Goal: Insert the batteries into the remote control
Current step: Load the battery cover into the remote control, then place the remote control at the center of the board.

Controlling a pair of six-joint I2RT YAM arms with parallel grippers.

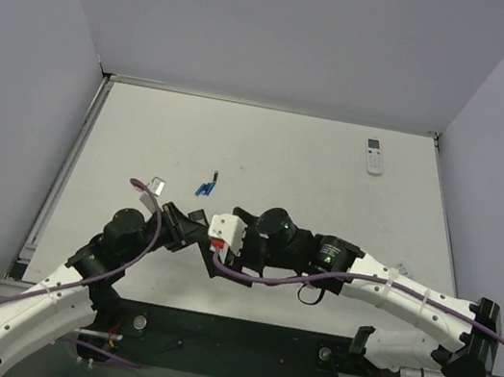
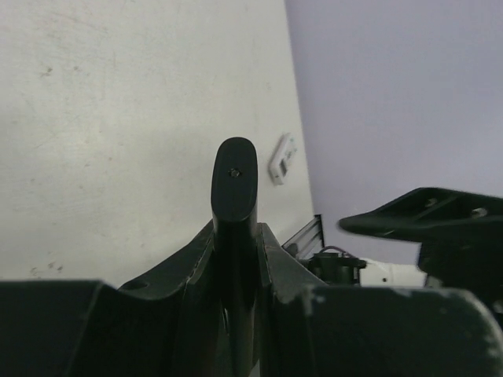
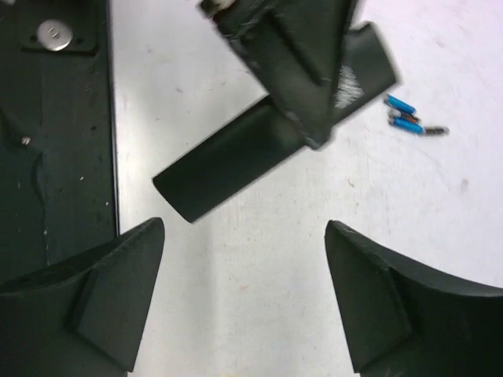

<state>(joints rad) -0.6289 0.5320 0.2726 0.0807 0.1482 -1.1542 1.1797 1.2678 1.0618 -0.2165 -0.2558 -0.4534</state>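
Left end effector (image 2: 236, 243) of mine clenched on remote control (image 2: 234, 177), white table (image 1: 314, 170), grey walls (image 1: 290, 29), right end effector (image 3: 244, 236) released nearby.

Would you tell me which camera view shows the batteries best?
The right wrist view: the batteries lie close enough there to tell the blue ones from the dark. In the top view they are only tiny specks, and the left wrist view does not show them.

Overhead; wrist views sharing remote control (image 3: 228, 161)
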